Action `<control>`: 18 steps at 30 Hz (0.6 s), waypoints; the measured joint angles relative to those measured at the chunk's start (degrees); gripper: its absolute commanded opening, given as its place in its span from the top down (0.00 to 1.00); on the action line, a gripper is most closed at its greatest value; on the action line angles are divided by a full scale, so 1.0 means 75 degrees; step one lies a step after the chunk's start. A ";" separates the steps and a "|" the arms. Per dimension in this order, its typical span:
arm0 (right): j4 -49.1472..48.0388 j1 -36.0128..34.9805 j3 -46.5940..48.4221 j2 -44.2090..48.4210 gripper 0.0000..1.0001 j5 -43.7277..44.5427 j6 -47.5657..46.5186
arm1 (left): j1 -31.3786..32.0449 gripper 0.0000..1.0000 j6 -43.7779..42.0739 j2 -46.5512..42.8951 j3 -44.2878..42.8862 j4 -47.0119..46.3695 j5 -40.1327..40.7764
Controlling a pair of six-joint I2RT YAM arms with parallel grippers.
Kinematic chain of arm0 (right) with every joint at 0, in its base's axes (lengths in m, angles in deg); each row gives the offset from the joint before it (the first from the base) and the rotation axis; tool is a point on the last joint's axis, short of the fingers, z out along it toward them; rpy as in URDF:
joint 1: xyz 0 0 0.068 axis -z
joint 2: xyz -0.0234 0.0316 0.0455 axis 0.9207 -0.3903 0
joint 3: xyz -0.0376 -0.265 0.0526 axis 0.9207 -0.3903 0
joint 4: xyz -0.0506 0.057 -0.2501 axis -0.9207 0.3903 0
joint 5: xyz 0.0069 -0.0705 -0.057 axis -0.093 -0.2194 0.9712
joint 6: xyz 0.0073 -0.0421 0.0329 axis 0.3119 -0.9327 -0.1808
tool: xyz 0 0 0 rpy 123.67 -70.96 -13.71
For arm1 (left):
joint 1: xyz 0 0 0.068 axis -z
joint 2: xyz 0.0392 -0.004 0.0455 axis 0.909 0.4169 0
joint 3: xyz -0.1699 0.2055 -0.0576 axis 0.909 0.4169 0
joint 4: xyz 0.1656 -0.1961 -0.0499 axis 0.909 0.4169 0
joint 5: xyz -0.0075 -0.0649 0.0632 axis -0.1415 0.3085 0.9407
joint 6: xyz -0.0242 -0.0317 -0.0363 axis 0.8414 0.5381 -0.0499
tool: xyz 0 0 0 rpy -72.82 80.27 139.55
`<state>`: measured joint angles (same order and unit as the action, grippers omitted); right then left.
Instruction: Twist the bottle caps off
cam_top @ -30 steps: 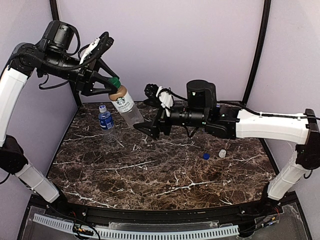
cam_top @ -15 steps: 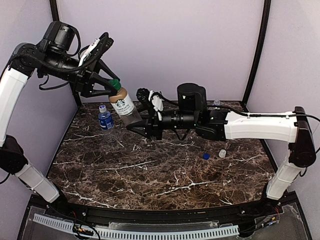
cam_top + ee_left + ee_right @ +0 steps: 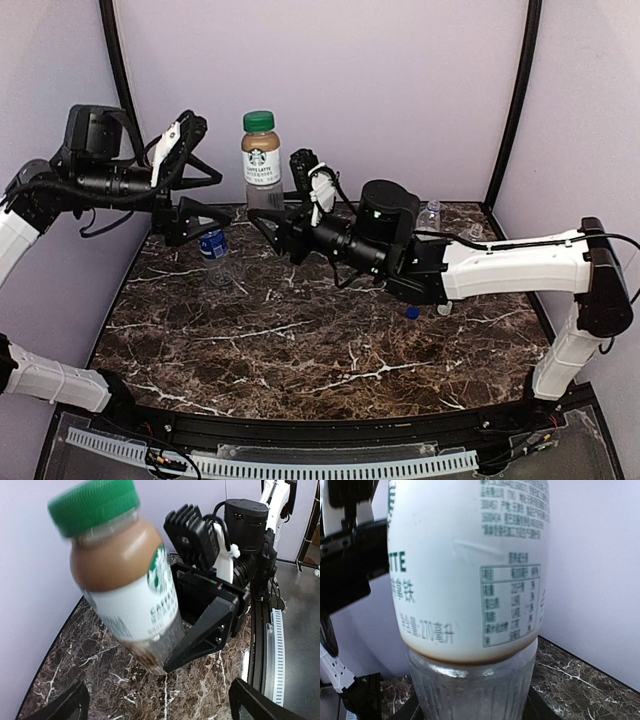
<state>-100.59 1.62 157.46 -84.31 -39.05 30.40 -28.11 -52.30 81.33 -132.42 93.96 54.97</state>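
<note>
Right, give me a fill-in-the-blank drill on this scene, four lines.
1. The latte bottle carries a ____ cap.
2. The right pincer grips that bottle below its ____.
3. The left pincer stands ____, gripping nothing.
4. Beside the white cap lies a loose ____ cap.
Missing words: green; label; open; blue.

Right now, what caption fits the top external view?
Right pincer holds the short green-capped brown latte bottle upright; left pincer open, clear of it.
</note>
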 measured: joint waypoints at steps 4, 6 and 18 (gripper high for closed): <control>-0.1023 -0.0356 0.0058 -0.0347 0.63 0.0571 0.0181 | 0.0000 0.09 0.1241 -0.1498 0.2865 -0.2416 -0.0280; -0.1256 -0.0493 0.0245 -0.0650 0.63 0.0632 0.0227 | 0.0000 0.09 0.1789 -0.1696 0.3474 -0.3203 -0.0458; -0.1708 -0.0632 0.0889 -0.1387 0.64 0.0064 0.0545 | -0.0061 0.40 0.3637 -0.1527 0.4007 -0.5814 -0.0775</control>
<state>-113.40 -3.12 164.12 -94.71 -38.57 34.49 -28.57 -25.02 69.88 -102.37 50.35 49.16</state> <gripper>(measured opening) 0.492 0.630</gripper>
